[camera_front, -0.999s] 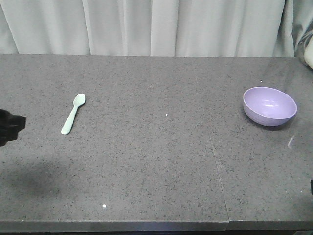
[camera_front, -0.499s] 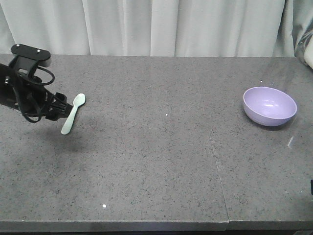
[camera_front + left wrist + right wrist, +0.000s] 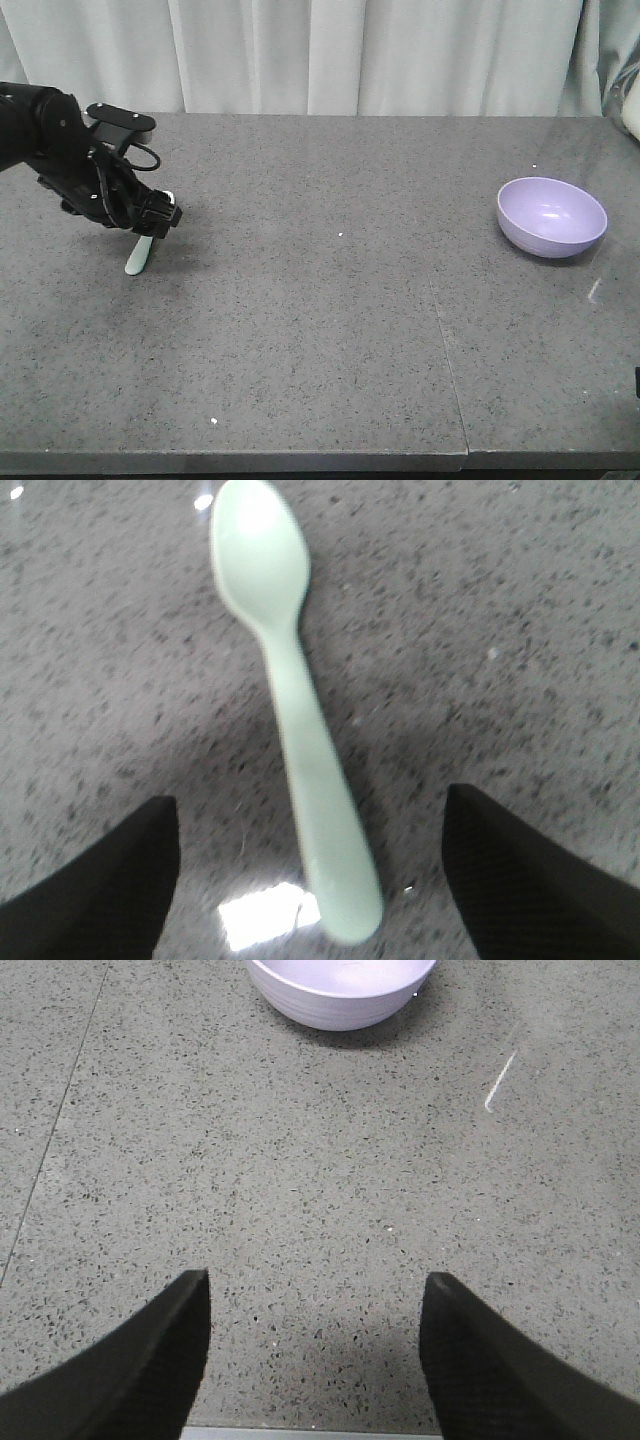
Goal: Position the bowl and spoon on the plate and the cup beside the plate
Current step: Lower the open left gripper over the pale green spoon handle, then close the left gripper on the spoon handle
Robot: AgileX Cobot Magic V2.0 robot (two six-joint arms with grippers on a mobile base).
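Nothing placed yet. Spoon (image 3: 300, 730) lay flat on desk (image 3: 340, 330), far left. My left hand (image 3: 158, 221) hung over its handle, spread wide, gripping nothing. Bowl (image 3: 551, 216) sat far right; right hand (image 3: 315, 1305) near it, spread, empty. I saw no plate, cup or obstacle.

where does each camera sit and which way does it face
Front: raised off the table's near edge, facing the curtain; shows the left arm, the left gripper over the spoon, and the bowl far right.
Left wrist: on the left arm, looking down at the spoon lying between the open fingers.
Right wrist: on the right arm, looking down at the table, the bowl at the top; the open right gripper frames the bottom.
Shared: front and left wrist both see the spoon; front and right wrist both see the bowl.
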